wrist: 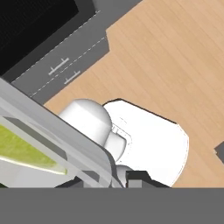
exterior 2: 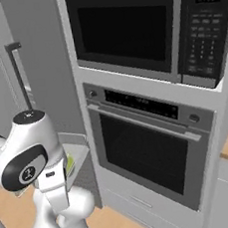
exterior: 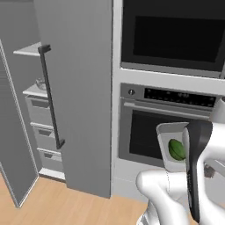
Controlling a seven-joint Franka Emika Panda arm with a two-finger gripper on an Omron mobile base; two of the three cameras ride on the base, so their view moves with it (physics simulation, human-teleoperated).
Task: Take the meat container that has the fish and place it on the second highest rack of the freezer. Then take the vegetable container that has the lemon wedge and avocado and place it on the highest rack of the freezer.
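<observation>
While the tall grey freezer [exterior: 79,88] stands open, its pale inner shelves [exterior: 30,49] and grey drawers showing beside the black-glass oven [exterior: 145,136], the gripper [wrist: 117,178] is pinched nearly closed on the rim of a shallow pale grey tray-like vegetable container [exterior: 169,132], held aloft in front of the oven. A dark green rounded avocado [exterior: 177,150] lies inside; a yellow-green patch shows in the hand view. Judged from its look, the tray is stiff and light, but its loose contents could roll, so a level rim grip seems wisest.
</observation>
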